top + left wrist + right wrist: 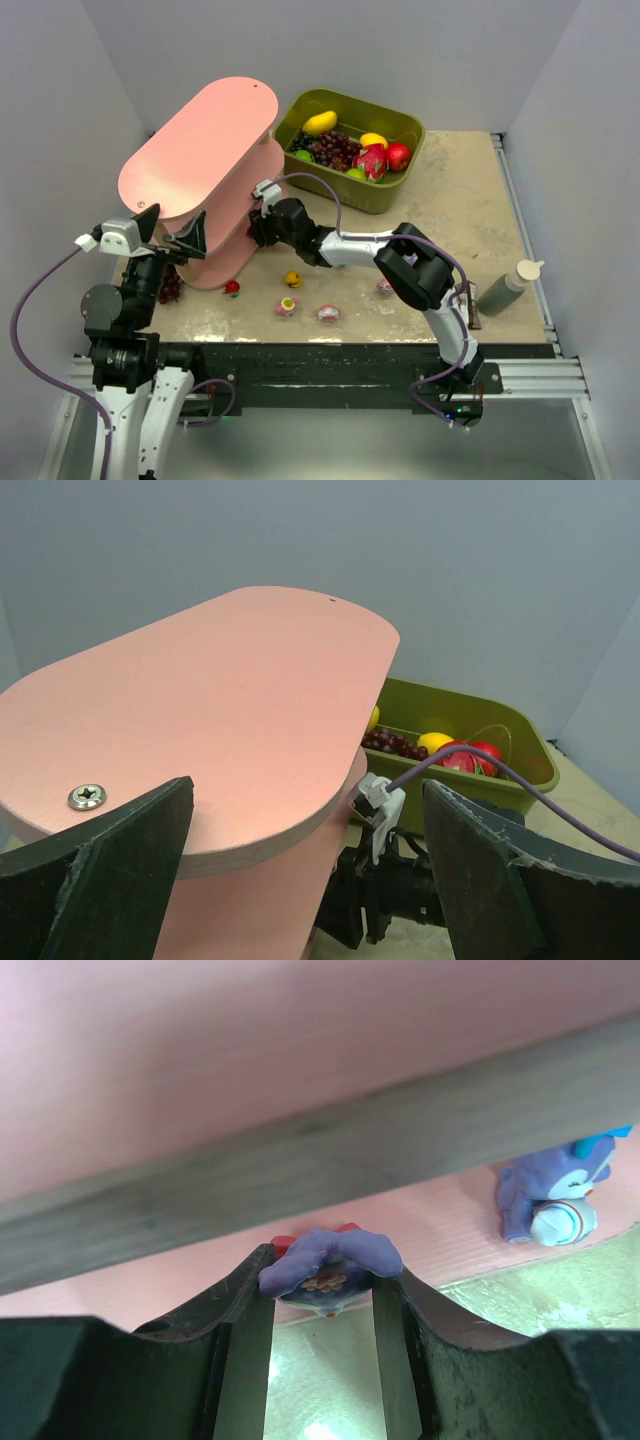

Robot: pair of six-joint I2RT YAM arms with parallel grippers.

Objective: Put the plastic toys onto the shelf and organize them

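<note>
The pink shelf [205, 150] stands at the back left, and its top board [200, 710] takes up much of the left side of the left wrist view. My right gripper [322, 1285] is shut on a purple toy [328, 1265] with a red part, held at the edge of a lower board [440, 1225] under the tier above. A second purple toy [548, 1200] lies on that board to the right. On the table lie a red toy [232, 288], a yellow toy [293, 279] and three pink ones [287, 306] [327, 313] [385, 287]. My left gripper [170, 235] hovers open and empty beside the shelf's near end.
An olive bin [385, 190] of fruit stands behind the shelf to the right. A dark grape bunch [170, 288] lies by the left arm. A green squeeze bottle [508, 287] stands near the right front edge. The right arm [350, 245] stretches across the table's middle.
</note>
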